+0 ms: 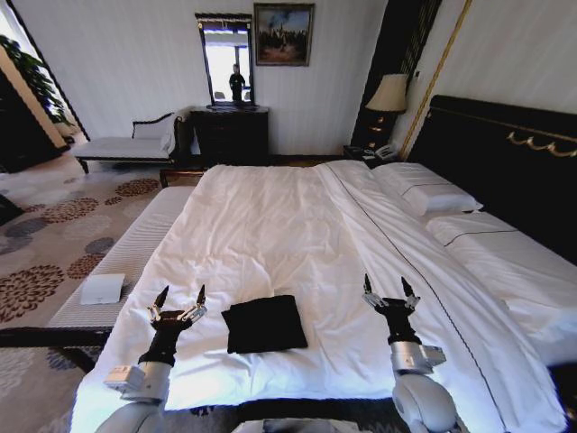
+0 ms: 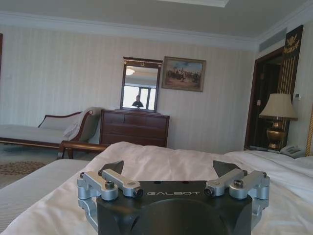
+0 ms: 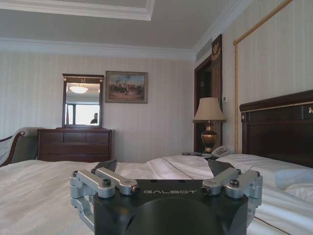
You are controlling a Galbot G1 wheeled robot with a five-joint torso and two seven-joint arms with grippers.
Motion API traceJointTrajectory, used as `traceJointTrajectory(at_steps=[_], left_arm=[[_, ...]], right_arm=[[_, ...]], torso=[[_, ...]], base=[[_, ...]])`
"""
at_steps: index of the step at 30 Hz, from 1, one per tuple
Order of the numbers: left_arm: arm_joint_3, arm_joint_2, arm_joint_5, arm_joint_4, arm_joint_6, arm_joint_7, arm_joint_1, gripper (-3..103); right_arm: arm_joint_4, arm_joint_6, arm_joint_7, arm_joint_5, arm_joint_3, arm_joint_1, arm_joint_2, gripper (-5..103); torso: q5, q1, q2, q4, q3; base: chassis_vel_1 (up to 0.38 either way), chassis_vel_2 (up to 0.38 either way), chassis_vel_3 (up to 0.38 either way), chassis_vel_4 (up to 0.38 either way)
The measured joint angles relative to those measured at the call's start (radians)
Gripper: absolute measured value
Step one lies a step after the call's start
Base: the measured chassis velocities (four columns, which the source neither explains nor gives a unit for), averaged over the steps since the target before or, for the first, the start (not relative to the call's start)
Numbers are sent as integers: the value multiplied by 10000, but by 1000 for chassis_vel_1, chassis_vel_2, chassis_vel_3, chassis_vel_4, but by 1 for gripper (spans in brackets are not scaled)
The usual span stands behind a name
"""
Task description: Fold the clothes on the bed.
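The clothes (image 1: 264, 323), a black garment folded into a small flat rectangle, lie on the bed (image 1: 270, 234) near its front edge, between my two arms. My left gripper (image 1: 180, 299) is raised above the sheet to the left of the clothes, open and holding nothing; its fingers (image 2: 111, 166) point out over the white duvet in the left wrist view. To the right of the clothes my right gripper (image 1: 389, 288) stands open and holds nothing, its fingers (image 3: 105, 165) also spread in the right wrist view.
A striped white bench (image 1: 135, 244) runs along the bed's left side with a small white card or flat box on it. Pillows (image 1: 424, 189) and a dark headboard (image 1: 505, 153) are at the right. A dresser (image 1: 230, 135), chaise (image 1: 126, 144) and lamp (image 1: 389, 95) stand far back.
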Motion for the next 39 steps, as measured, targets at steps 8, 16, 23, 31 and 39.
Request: traceJointTrajectory(at_steps=[8, 16, 23, 31, 39], left_arm=[[-10, 3, -17, 29, 5, 0, -14, 100], [-16, 6, -24, 44, 12, -1, -20, 100], [-21, 6, -27, 51, 17, -3, -24, 100], [-22, 7, -31, 58, 18, -3, -28, 100], [-23, 7, -32, 60, 19, -4, -29, 100]], right_arm=[[-30, 0, -18, 43, -30, 34, -17, 100], [-44, 0, -30, 63, -49, 50, -25, 100], [-49, 1, -36, 69, -55, 56, -27, 100], [-56, 5, -40, 76, -60, 61, -33, 100], [-57, 10, -40, 81, -66, 66, -34, 100]], torso=[[1, 1, 0, 0, 0], [0, 1, -1, 0, 1], [0, 1, 0, 0, 0], [0, 1, 0, 0, 1], [0, 1, 0, 0, 0]], base=[[0, 0, 0, 0], [0, 0, 0, 0], [0, 0, 0, 0], [0, 0, 0, 0], [0, 0, 0, 0]])
